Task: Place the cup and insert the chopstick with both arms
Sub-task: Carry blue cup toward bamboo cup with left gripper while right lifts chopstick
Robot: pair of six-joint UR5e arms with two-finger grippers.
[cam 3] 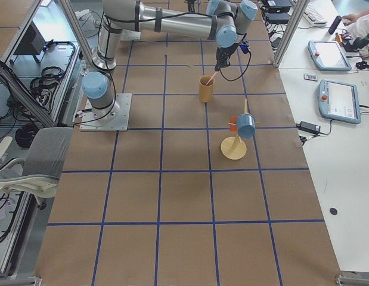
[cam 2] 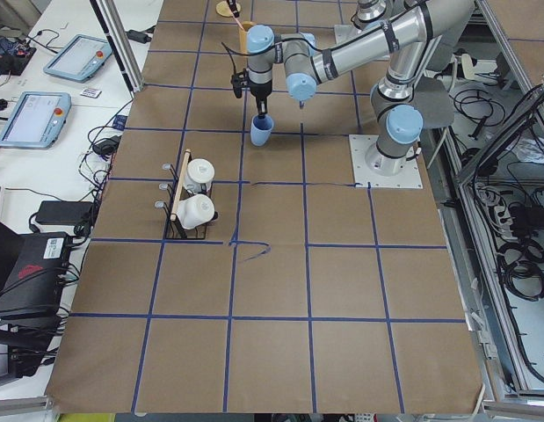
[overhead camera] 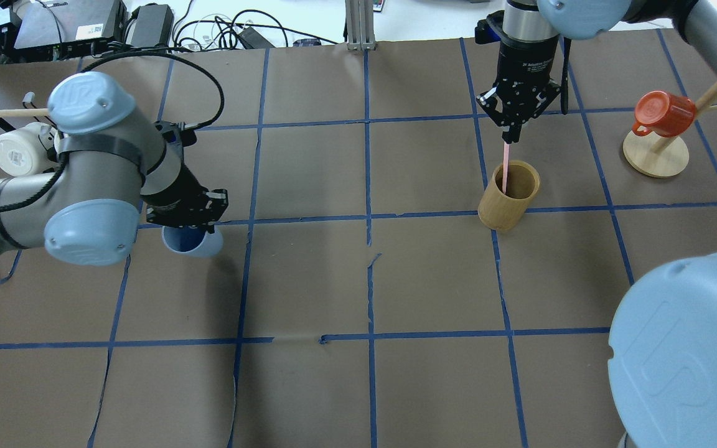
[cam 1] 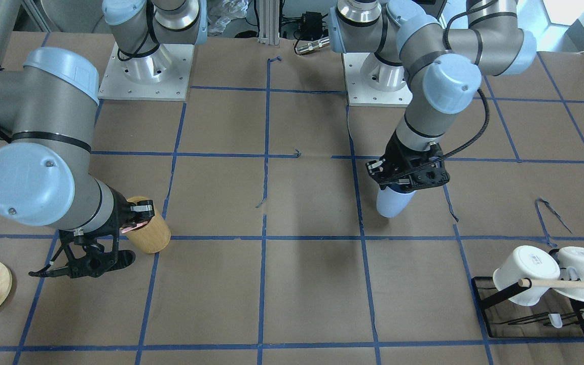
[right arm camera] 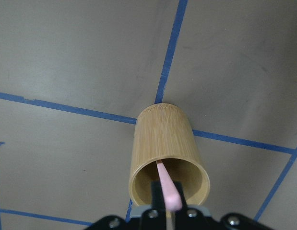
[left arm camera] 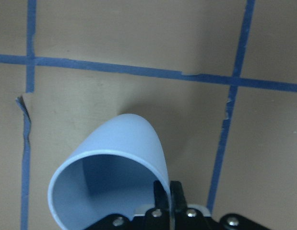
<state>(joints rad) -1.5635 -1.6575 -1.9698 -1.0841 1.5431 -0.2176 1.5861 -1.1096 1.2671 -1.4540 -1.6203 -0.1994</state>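
Observation:
My left gripper is shut on the rim of the pale blue cup and holds it tilted, low over the brown table. The left wrist view shows the cup with its darker inside and one finger on each side of the rim. In the front view the cup hangs below the left gripper. My right gripper is shut on the top of a pink chopstick. The chopstick's lower end stands inside the tan wooden holder. The right wrist view shows the chopstick in that holder.
Two white mugs hang on a black rack with a wooden rod at the robot's far left. An orange mug hangs on a round wooden stand at the far right. Blue tape lines grid the table.

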